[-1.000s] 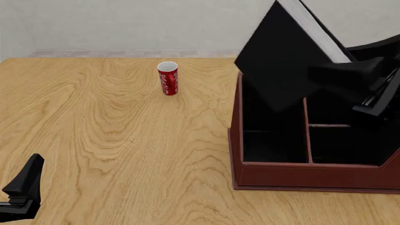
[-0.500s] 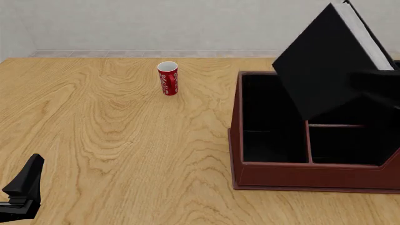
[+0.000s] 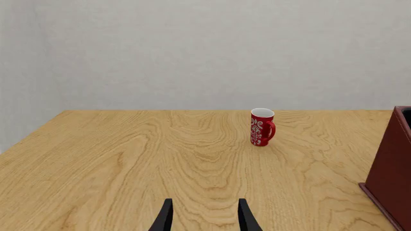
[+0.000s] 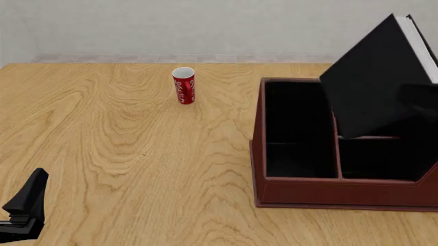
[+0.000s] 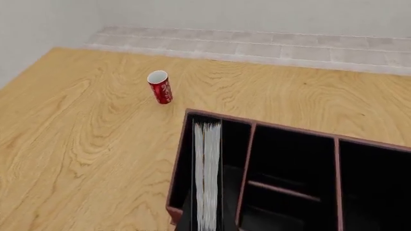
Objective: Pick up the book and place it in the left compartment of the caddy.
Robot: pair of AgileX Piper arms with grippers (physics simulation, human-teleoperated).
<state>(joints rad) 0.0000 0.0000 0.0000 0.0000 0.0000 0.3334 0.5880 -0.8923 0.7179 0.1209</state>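
The black book point(image 4: 376, 77), white page edge up, hangs tilted over the reddish-brown caddy point(image 4: 329, 192) at the right. Its lowest corner sits near the divider beside the left compartment point(image 4: 296, 120). My right gripper point(image 4: 419, 98) is a dark shape at the book's right side, shut on it. The right wrist view looks down the page edge of the book point(image 5: 207, 178) into the left compartment point(image 5: 232, 144); the fingers themselves are hidden there. My left gripper point(image 4: 28, 195) rests low at the near left corner of the table, open with nothing between its fingers point(image 3: 165, 217).
A red mug point(image 4: 183, 85) with white patterning stands upright on the wooden table, left of the caddy's far corner; the mug point(image 3: 261, 127) is well ahead of the left gripper. The caddy's right sections are split by a cross divider point(image 4: 373, 137).
The right gripper has carried the book to the right and lower, from above the caddy's left wall to over the middle divider. The left arm has not moved.
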